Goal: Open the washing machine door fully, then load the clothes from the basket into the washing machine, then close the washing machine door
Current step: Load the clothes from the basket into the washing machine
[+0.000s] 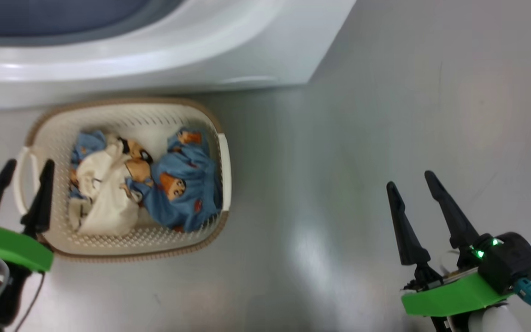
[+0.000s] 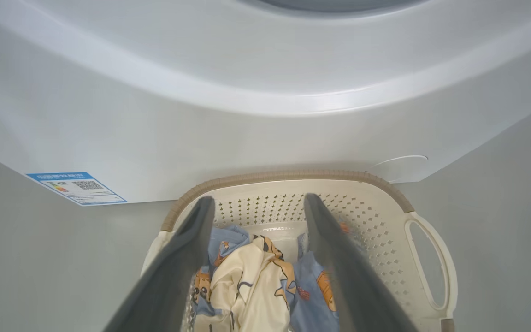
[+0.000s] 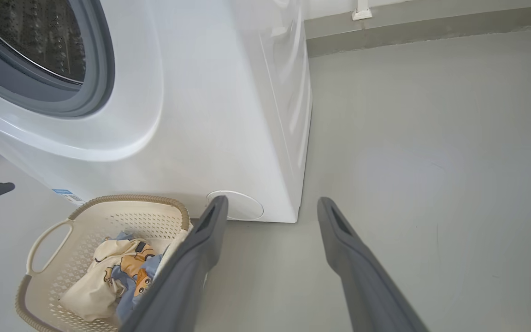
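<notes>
The left gripper [image 1: 29, 165] hangs with fingers spread and empty over the left end of the basket [image 1: 145, 240], while the right gripper [image 1: 410, 180], likewise spread and empty, is over bare floor [image 1: 339, 138] well to the right. On the far side stands the white washing machine [image 1: 201, 60], its steel drum [image 3: 30, 37] uncovered. The basket sits just in front of it on the near side, holding the bear-print clothes [image 1: 173, 184].

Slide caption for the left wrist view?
Open left gripper aimed at bear-print clothes in the basket before the washing machine.

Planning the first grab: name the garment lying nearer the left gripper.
The garment showing cream-white fabric, closest to the left gripper; the blue garment lies farther right in the basket.
</notes>
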Tool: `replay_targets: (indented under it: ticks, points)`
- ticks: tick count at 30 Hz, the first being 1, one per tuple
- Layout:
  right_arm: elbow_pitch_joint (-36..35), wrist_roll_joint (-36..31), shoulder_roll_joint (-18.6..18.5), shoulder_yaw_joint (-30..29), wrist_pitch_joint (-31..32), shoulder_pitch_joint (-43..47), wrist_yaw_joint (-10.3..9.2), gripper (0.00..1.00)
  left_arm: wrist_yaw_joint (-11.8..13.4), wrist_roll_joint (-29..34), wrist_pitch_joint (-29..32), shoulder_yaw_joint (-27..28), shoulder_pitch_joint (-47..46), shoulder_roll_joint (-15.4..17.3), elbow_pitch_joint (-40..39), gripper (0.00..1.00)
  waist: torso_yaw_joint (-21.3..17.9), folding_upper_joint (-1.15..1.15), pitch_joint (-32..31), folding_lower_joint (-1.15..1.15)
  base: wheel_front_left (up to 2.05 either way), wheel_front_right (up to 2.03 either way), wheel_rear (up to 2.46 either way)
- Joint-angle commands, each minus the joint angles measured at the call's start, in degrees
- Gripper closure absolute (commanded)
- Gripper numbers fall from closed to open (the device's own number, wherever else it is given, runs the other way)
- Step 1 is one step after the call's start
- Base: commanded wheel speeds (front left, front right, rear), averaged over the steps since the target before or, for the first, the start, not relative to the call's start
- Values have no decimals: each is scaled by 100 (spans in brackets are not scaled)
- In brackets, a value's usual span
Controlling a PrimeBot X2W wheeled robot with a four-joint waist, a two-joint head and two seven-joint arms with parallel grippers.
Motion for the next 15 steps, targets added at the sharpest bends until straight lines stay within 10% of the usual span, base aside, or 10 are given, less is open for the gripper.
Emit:
replay_targets:
  ticks: [1,15]
  points:
    - [-170,-45,-10,170,-67,-32,9,0,-9,-95,-37,92,-169,402,36,0,-106,0,610,0,0,0,0]
    - [-323,-9,-10,284,-67,-224,9,0,-9,-1112,-37,-1345,-765,1055,671,0,-288,0,1379,0,0,0,0]
